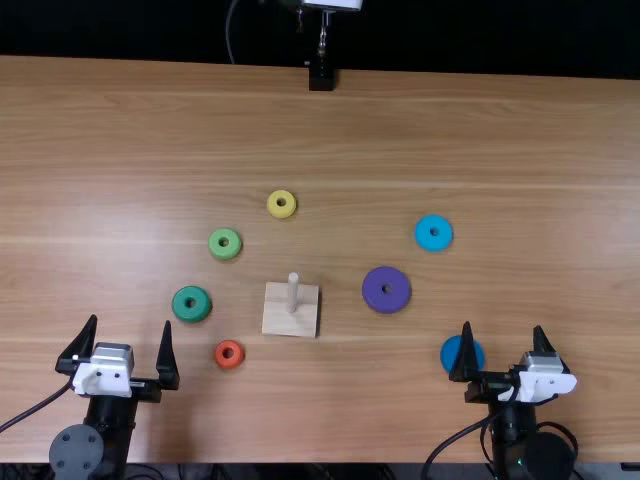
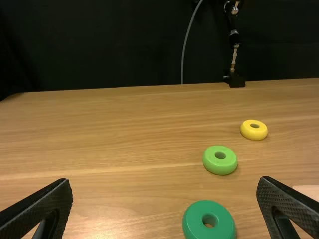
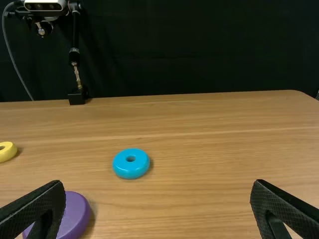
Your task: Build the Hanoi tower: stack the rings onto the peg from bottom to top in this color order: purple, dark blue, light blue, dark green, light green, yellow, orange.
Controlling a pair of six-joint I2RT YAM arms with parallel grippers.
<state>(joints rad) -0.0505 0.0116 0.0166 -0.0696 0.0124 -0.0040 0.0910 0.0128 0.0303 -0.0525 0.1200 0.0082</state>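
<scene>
The left gripper (image 1: pixel 130 345) is open at the lower left in the top view; in the left wrist view the gripper (image 2: pixel 164 206) has nothing between its fingertips. The right gripper (image 1: pixel 505 340) is open at lower right, its left finger over part of the dark blue ring (image 1: pixel 476 364); in its wrist view the gripper (image 3: pixel 158 206) is also open. A bare peg (image 1: pixel 293 290) stands on a wooden base (image 1: pixel 285 322). Right of it lie the purple (image 1: pixel 397 289) and light blue (image 1: pixel 434 245) rings. Dark green (image 1: pixel 182 301), light green (image 1: pixel 216 243), yellow (image 1: pixel 283 212) and orange (image 1: pixel 220 354) rings lie separately.
A black stand foot (image 1: pixel 321 78) is clamped at the table's far edge. Cables run beside both arms near the table's front edge. Wooden table surface (image 1: pixel 330 140) lies between the yellow ring and the far edge.
</scene>
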